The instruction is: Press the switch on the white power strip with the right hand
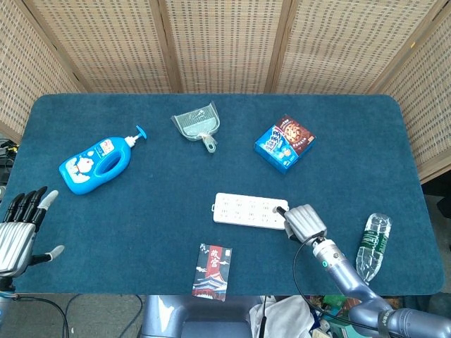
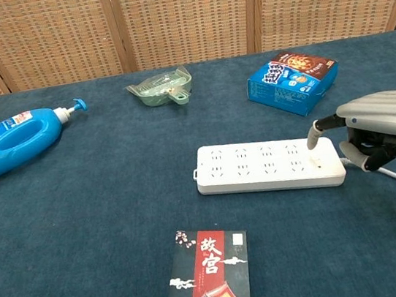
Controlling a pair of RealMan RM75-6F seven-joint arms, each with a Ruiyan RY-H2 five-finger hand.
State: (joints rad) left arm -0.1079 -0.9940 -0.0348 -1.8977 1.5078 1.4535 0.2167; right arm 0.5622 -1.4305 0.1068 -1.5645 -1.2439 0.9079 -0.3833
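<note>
A blue-carpeted bench (image 1: 352, 162) fronts woven screens (image 1: 225, 42). The white power strip (image 2: 263, 166) lies near the middle, its right end under the right hand (image 2: 375, 126), one finger extended, others curled; the left hand (image 1: 17, 229) waits open, off the left corner

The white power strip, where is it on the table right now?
In the head view the white power strip lies right of centre, above the dark booklet, its cable end under the right hand.

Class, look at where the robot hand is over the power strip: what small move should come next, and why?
Probably lower the right robot hand slightly: its extended fingertip hangs at the cable end of the white power strip, apparently just above the top, where the switch should be.
</note>
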